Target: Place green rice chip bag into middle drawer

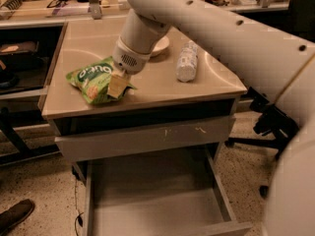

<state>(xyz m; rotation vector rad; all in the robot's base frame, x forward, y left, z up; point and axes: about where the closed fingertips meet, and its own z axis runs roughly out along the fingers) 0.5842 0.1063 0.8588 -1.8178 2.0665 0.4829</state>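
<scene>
The green rice chip bag (pixel 89 80) is just above the left front part of the tan tabletop (pixel 162 90). My gripper (pixel 118 85) reaches down from the white arm and sits on the bag's right edge, touching it. The bag is held in the gripper, being lifted. The middle drawer (pixel 152 200) is pulled out below the table and its grey floor is bare. Above it is a grey drawer front with whitish scratch marks (pixel 147 137).
A white patterned bottle (pixel 187 62) lies on its side on the right of the table. A pale bowl (pixel 160 44) sits behind the arm. A black chair base (pixel 268 124) stands at the right. A shoe (pixel 15 215) shows at the bottom left.
</scene>
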